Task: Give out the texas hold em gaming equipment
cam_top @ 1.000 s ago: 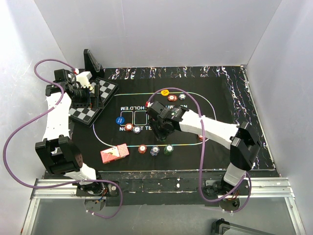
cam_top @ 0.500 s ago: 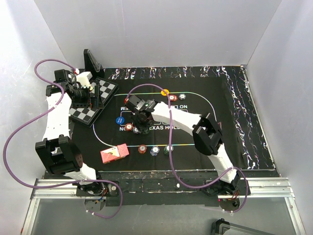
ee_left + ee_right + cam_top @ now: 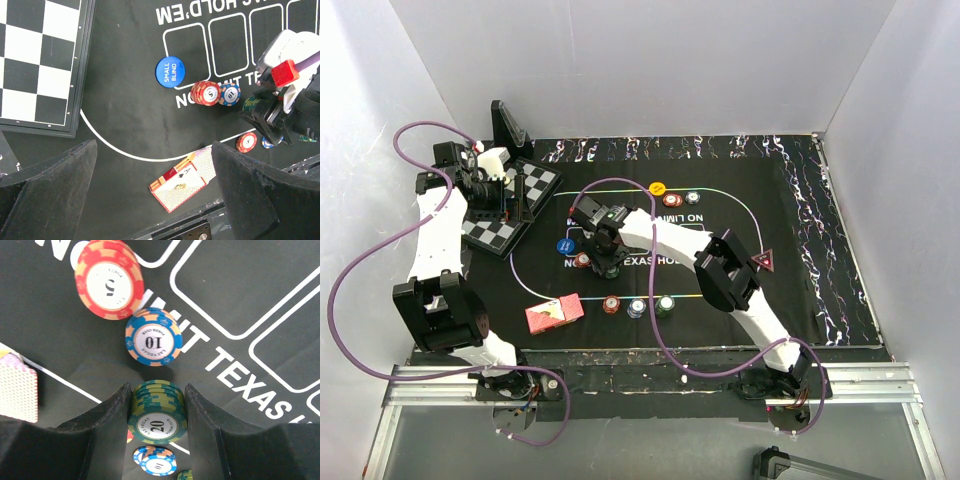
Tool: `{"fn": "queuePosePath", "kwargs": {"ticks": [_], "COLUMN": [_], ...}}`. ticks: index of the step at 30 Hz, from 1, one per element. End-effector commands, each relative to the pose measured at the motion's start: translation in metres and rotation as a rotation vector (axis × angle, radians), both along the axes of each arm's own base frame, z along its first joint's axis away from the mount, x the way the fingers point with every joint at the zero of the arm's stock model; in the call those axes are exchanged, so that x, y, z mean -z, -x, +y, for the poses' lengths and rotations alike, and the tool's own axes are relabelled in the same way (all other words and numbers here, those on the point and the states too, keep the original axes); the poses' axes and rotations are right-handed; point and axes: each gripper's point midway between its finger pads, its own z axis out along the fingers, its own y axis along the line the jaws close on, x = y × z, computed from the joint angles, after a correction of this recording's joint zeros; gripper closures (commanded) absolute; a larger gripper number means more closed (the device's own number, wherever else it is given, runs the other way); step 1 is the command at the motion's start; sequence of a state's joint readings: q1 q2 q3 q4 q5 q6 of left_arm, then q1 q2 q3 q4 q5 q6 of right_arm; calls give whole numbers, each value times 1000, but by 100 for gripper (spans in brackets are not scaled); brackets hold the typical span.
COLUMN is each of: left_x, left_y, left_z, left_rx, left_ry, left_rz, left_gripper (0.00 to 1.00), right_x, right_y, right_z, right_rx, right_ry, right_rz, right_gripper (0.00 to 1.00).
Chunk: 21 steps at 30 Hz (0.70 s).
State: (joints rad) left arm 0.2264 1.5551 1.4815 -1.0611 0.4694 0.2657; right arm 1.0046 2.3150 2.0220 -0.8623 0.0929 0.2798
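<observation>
Ahead of the right tool (image 3: 158, 390) stand the blue stack (image 3: 153, 336) and red stack (image 3: 109, 285); mat (image 3: 240, 285) beside them lies bare

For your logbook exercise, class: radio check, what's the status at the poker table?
Status: left gripper open, empty. The right gripper is shut on green chips. Just ahead: red chips, blue chips.
</observation>
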Motion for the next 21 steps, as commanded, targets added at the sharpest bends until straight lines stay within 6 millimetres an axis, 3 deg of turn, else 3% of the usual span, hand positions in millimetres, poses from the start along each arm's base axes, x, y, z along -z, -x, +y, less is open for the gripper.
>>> {"fn": "queuePosePath", "kwargs": {"ticks": [1, 7, 15, 21], "left_x": [-15, -16, -17, -15], "left_y": [-7, -8, -8, -7], "left_z": [-1, -1, 1, 1], "left_rx": [11, 9, 9, 9], "left_ry": [9, 9, 0, 1], "left_rz": [-55, -53, -54, -54], "left_gripper": [0, 0, 0, 0], "right_x": [-16, -8, -29, -12], "right_y": [4, 16, -5, 14], "right_z": [24, 34, 26, 35], "right_rx": [-48, -66, -32, -55], "right_ry": [-80, -93, -98, -93], "right_rz": [0, 35, -34, 36], "right_gripper": [98, 97, 97, 97]}}
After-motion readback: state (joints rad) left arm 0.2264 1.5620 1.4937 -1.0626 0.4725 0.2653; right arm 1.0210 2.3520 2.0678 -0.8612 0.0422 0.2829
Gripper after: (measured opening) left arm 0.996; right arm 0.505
